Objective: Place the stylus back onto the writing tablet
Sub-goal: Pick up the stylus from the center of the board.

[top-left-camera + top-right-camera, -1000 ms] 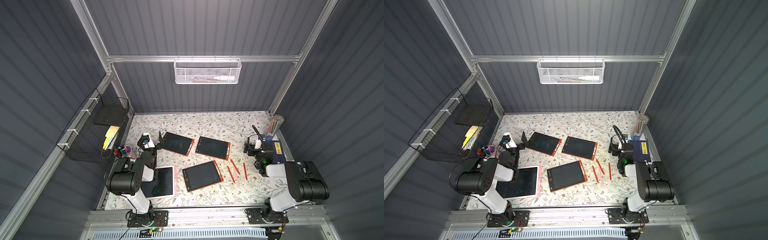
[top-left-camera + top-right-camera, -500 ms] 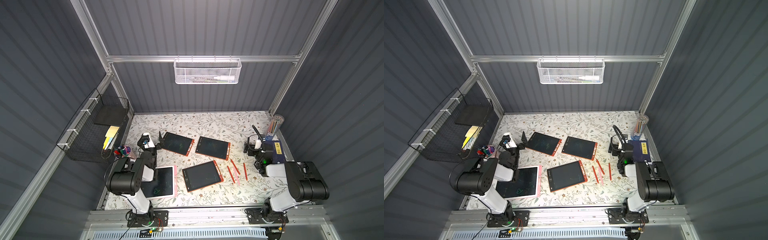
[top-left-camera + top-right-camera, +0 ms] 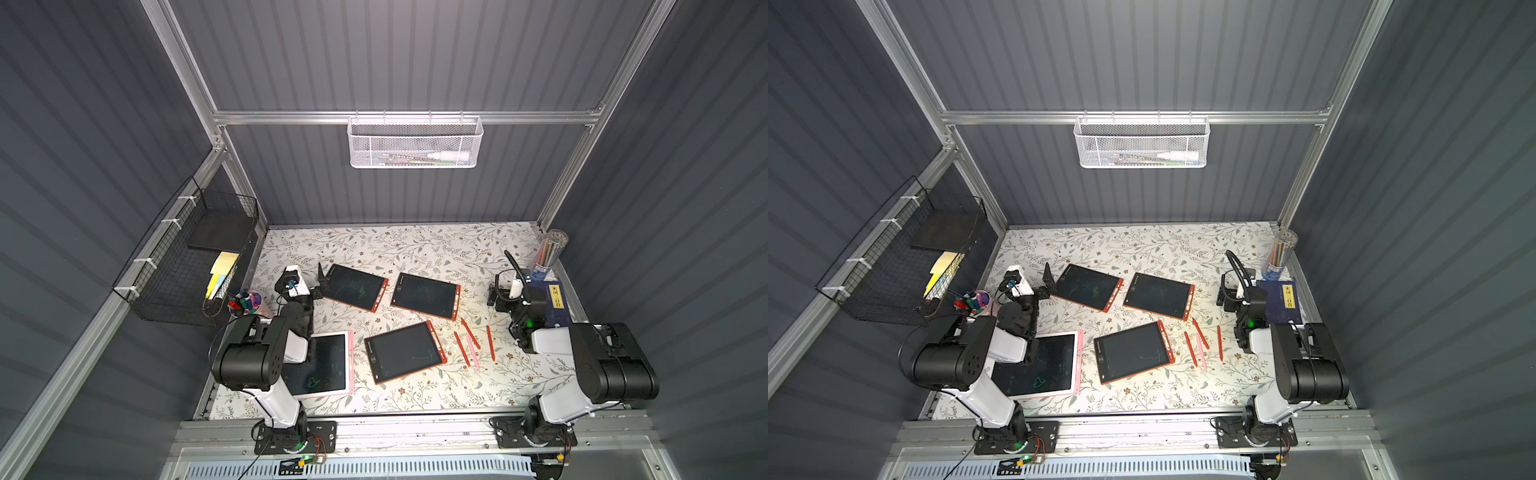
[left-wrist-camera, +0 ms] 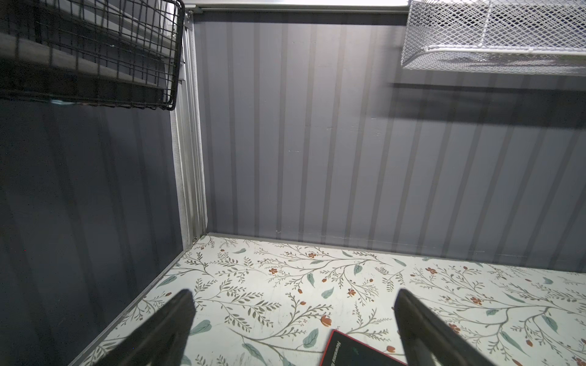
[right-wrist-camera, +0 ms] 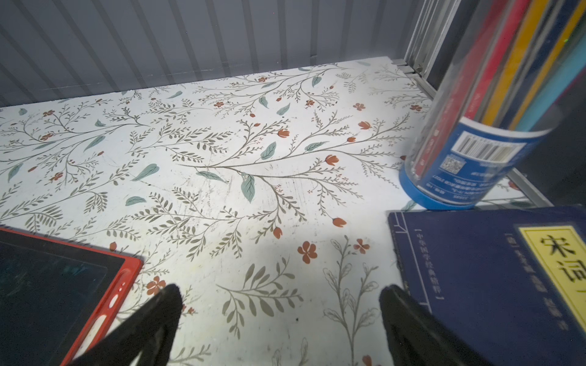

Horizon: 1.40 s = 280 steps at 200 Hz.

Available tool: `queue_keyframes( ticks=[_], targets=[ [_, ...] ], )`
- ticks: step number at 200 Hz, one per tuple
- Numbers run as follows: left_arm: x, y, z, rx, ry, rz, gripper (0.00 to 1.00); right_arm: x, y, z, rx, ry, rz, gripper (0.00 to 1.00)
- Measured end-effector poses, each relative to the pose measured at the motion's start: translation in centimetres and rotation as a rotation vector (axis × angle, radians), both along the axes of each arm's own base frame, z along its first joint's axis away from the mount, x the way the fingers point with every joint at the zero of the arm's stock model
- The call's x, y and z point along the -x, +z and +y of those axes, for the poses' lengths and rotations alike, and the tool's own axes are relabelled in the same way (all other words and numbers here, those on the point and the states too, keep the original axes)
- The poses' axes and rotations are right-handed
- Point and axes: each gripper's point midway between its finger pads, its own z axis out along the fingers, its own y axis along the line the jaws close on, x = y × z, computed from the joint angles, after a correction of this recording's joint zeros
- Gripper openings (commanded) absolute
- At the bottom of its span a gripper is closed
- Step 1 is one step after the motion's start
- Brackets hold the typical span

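Three red-framed writing tablets lie on the flowered table: two at the back and one nearer. A pink tablet lies partly under my left arm. Right of the near red tablet lie loose styluses: three red ones and a pink stylus. My left gripper hangs open and empty by the corner of the back left tablet. Open and empty too, my right gripper sits between a red tablet and a book.
A dark blue book and a clear tube of coloured pencils stand at the right edge. A cup of markers stands at the left. A black wire basket and a white mesh basket hang on the walls.
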Motion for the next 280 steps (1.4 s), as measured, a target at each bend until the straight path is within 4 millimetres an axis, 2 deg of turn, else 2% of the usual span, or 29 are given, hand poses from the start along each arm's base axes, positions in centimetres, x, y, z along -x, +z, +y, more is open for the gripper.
queue_keyframes(
  ticks=[124,145,160,191,220,246,280],
  targets=[
    [0.0,0.0,0.0,0.000,0.000,0.000,0.99,0.0,0.0,0.1,-0.001,0.005,0.000,0.99],
    [0.0,0.2,0.0,0.000,0.000,-0.005,0.99,0.1,0.5,0.3,-0.006,0.017,-0.006,0.99],
    [0.0,1.2,0.0,0.002,0.000,-0.030,1.00,0.2,1.8,0.4,-0.006,0.021,-0.031,0.99],
    [0.1,5.3,-0.5,0.018,0.002,-0.136,1.00,0.6,4.5,0.3,-0.014,0.016,-0.061,0.99],
    [-0.8,8.5,-3.0,0.042,-0.026,-0.173,0.99,1.1,6.0,0.6,-0.047,0.013,-0.049,0.99],
    [-1.6,10.6,-6.4,0.068,-0.105,-0.168,0.99,1.7,7.3,1.3,-0.107,-0.002,0.004,0.99],
    [-4.0,13.6,-10.9,0.127,-0.266,-0.110,0.99,2.6,9.4,1.9,-0.212,-0.043,0.062,0.99]
  ],
)
